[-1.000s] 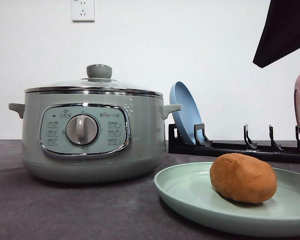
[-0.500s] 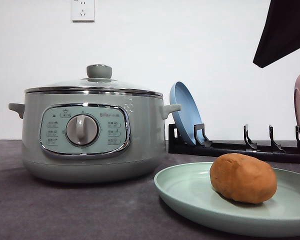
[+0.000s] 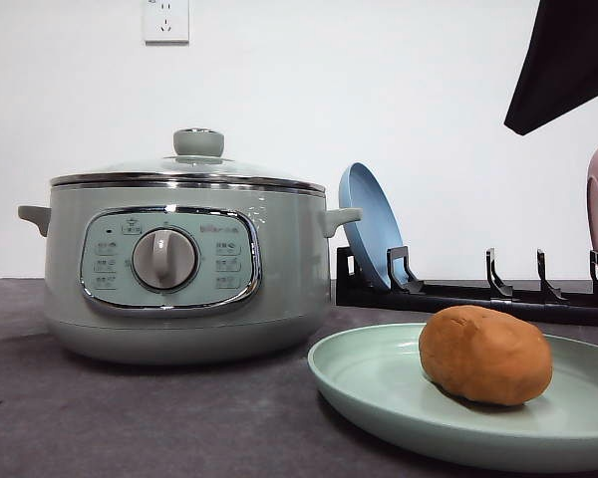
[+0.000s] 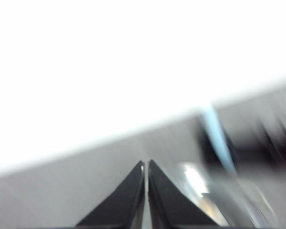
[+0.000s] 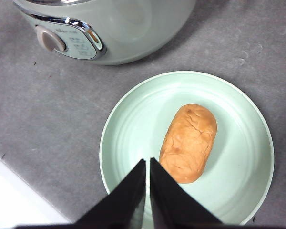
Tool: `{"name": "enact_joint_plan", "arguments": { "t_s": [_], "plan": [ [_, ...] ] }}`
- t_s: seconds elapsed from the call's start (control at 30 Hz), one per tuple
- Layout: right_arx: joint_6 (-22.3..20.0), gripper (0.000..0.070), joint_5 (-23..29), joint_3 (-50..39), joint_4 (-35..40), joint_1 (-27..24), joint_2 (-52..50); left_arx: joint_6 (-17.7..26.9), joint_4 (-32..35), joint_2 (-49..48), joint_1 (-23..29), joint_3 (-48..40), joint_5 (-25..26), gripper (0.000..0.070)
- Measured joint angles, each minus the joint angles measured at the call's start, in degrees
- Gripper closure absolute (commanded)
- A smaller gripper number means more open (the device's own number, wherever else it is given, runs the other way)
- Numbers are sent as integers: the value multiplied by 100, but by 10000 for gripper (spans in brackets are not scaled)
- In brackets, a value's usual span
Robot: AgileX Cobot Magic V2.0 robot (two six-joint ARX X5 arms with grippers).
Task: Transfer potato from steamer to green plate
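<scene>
now potato [image 3: 485, 355] on green plate [image 3: 379, 398]

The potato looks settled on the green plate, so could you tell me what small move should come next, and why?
Probably just keep the right claw still. The potato lies on the green plate, apart from the shut, empty claw, and the steamer has its lid on.

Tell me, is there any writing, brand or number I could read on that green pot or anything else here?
None can be read.
Steamer control panel: a small brand mark and tiny button labels with icons around the dial, too small to read.
Same panel in the right wrist view: print too small to read.
Wall socket: no legible marking.
</scene>
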Motion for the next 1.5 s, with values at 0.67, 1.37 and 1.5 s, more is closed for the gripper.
{"name": "enact_joint_plan", "arguments": {
  "t_s": [0.67,1.37,1.5],
  "plan": [
    [0,700,2,0,0,0,0,159,3817,-4138,2187,-6122,-15,697],
    [0,700,0,0,0,0,0,153,3778,-6017,2187,-9105,-15,697],
    [0,700,0,0,1,0,0,153,3775,-6066,2187,-9319,-15,697]
  ]
}}
